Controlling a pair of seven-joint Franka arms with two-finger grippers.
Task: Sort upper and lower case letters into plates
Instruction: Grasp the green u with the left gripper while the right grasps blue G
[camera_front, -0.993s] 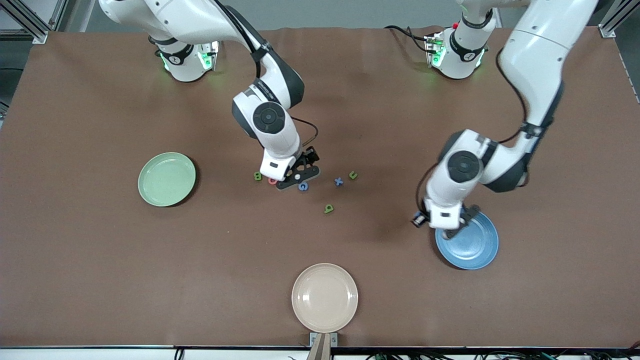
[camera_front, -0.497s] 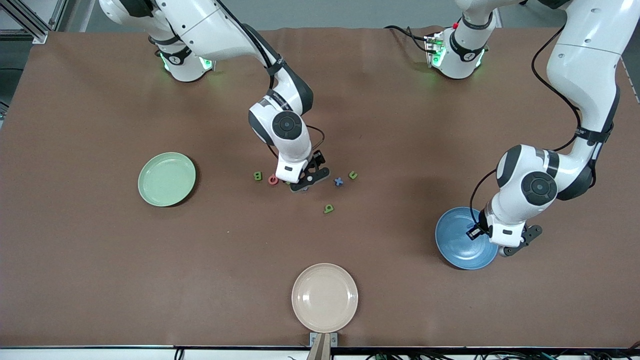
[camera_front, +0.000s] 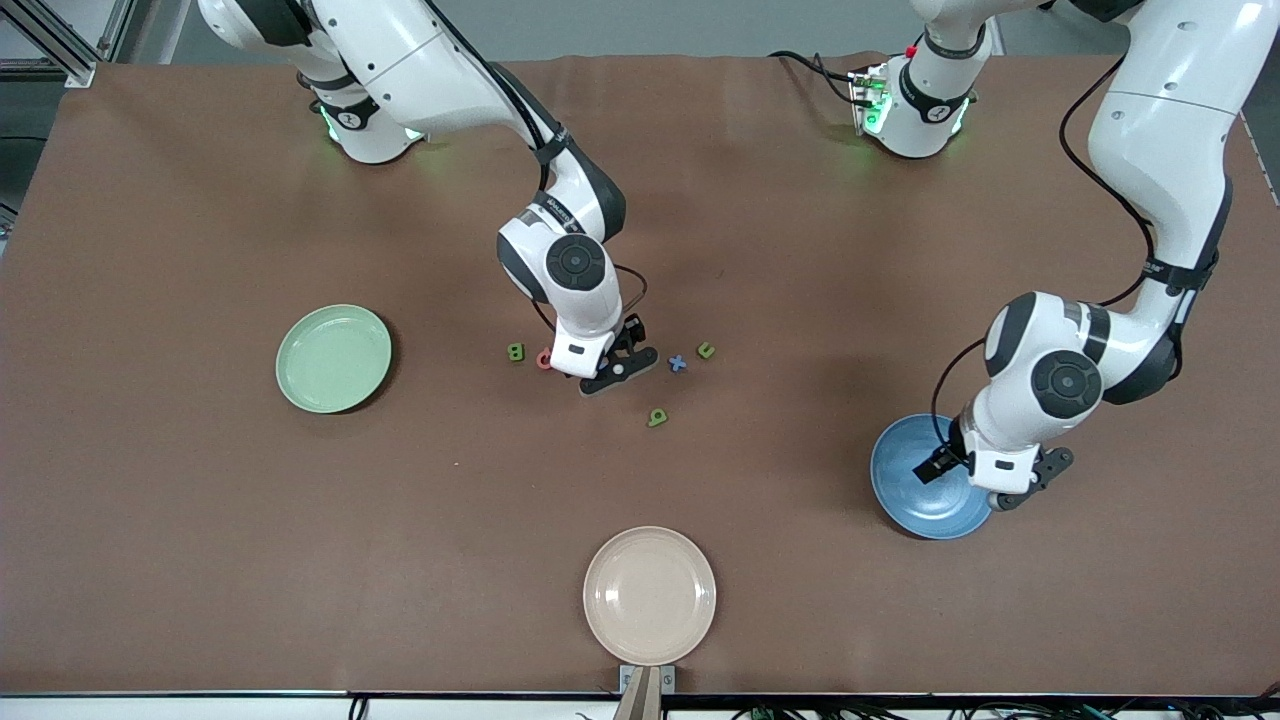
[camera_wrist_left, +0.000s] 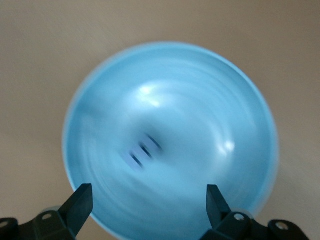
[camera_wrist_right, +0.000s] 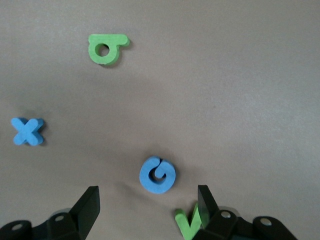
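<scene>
My right gripper (camera_front: 608, 378) (camera_wrist_right: 148, 205) hangs open low over the letters in the middle of the table. A blue G (camera_wrist_right: 157, 174) lies just ahead of its open jaws, and a green V (camera_wrist_right: 187, 223) sits against one finger (camera_wrist_right: 206, 204). Around it lie a blue x (camera_front: 677, 363) (camera_wrist_right: 27, 131), a green B (camera_front: 516, 352), a red letter (camera_front: 544, 360) and two green letters (camera_front: 706, 350) (camera_front: 657, 417). My left gripper (camera_front: 1003, 492) (camera_wrist_left: 147, 200) is open over the blue plate (camera_front: 905, 470) (camera_wrist_left: 225, 100), where a small blue letter (camera_wrist_left: 143, 150) shows blurred. The green plate (camera_front: 333, 358) holds nothing.
A beige plate (camera_front: 650, 595) sits near the table's front edge, nearer to the front camera than the letters. Both arm bases stand along the table's back edge.
My left gripper swung across the blue plate and opened, letting go of a blue letter. My right gripper came down over the blue G and green V.
</scene>
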